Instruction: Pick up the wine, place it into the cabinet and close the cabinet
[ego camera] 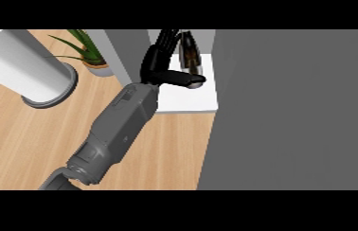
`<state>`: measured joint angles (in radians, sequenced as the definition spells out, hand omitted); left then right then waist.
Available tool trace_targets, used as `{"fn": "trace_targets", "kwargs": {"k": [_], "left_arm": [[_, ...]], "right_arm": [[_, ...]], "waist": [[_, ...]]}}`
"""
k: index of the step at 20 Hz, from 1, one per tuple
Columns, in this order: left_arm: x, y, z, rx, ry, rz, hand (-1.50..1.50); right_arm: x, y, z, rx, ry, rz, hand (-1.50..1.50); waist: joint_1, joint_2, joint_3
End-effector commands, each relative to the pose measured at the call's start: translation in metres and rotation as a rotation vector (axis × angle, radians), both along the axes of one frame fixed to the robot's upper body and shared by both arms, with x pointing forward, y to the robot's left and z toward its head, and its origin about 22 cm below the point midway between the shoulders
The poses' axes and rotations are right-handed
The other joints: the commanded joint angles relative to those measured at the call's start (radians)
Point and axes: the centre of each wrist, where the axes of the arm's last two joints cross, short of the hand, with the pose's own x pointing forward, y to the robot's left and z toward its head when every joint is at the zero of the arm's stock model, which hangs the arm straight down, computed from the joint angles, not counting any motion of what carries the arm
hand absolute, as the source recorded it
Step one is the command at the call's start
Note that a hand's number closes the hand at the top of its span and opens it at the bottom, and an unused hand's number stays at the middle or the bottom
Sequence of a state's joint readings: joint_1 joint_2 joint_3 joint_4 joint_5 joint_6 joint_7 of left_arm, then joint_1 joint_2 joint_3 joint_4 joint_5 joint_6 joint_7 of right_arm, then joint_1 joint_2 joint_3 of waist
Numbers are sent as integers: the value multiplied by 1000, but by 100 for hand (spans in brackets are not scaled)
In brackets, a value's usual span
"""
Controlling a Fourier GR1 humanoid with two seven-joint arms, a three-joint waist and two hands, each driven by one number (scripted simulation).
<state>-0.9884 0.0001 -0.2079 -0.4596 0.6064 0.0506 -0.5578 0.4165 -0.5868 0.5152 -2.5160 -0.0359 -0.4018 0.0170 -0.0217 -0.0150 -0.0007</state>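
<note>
The wine bottle (189, 52) is dark and glossy and stands inside the open cabinet, over its white shelf floor (187, 101). My left hand (158, 64) reaches in from the lower left. Its fingers run up the bottle's left side and the thumb (183, 78) is held out across the bottle's near side, and the hand is open around the bottle. The bottle's base is hidden behind the thumb. The cabinet's grey door (283, 111) stands open and fills the right of the view. The right hand does not show.
The cabinet's grey side wall (129, 55) stands just left of my wrist. A potted green plant (89, 52) and a tall white cylinder on a round base (33, 71) sit on the wooden floor (42, 140) at the left.
</note>
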Motion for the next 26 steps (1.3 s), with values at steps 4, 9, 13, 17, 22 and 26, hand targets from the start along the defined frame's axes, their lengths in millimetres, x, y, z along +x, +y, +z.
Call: {"fn": "trace_targets", "kwargs": {"k": [4, 9, 13, 17, 22, 26], "left_arm": [[-40, 2, -34, -56, 48, -55, -150], [-68, -1, -38, -73, 42, -71, -150], [-103, 6, -48, -75, 61, -75, -150], [-121, 32, -48, -109, 60, -67, -150], [-157, 49, -55, -151, 79, -56, -150], [-158, 71, -58, -178, 86, -38, -150]], "right_arm": [[-31, -1, 42, 129, -6, 35, -150], [-31, -3, 47, 114, -7, 26, -150], [-29, 0, 40, 113, -33, 4, -150], [-31, 0, 43, 105, -21, 31, -150], [-30, -2, 50, 57, -14, 28, -150], [-31, -4, 43, 29, -11, 118, -150]], "waist": [[16, -6, 0], [37, -5, 0], [42, -6, 1], [31, 3, 0], [29, 7, -1], [10, 8, 1]]}}
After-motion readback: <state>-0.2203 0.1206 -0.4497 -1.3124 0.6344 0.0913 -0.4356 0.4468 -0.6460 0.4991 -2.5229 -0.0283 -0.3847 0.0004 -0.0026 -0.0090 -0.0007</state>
